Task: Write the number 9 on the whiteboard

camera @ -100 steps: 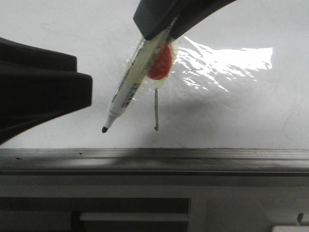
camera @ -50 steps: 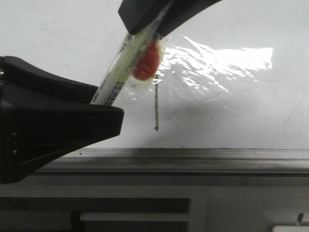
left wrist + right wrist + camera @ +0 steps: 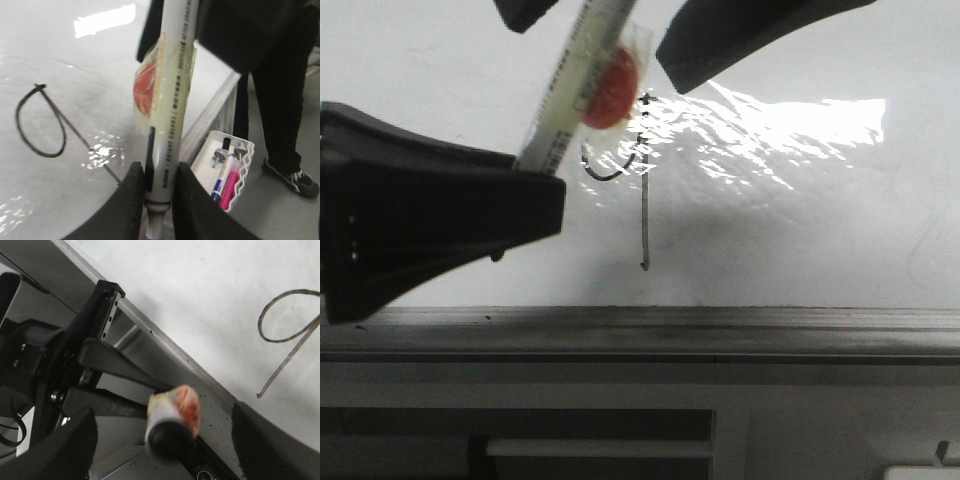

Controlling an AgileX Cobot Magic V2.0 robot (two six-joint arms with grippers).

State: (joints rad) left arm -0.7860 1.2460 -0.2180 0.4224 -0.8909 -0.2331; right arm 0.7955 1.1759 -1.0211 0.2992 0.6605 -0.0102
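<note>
The number 9 is drawn on the whiteboard, above its rail. The marker is clamped near its tip by the left fingers. Right fingers are spread apart around the barrel, probably a handover.

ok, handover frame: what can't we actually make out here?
- Front view: top of the number 9 loop hidden behind the marker.
- Left wrist view: marker tip cut off by the frame edge, below the left gripper.
- Right wrist view: marker end blurred; right gripper fingertips blurred too.
</note>
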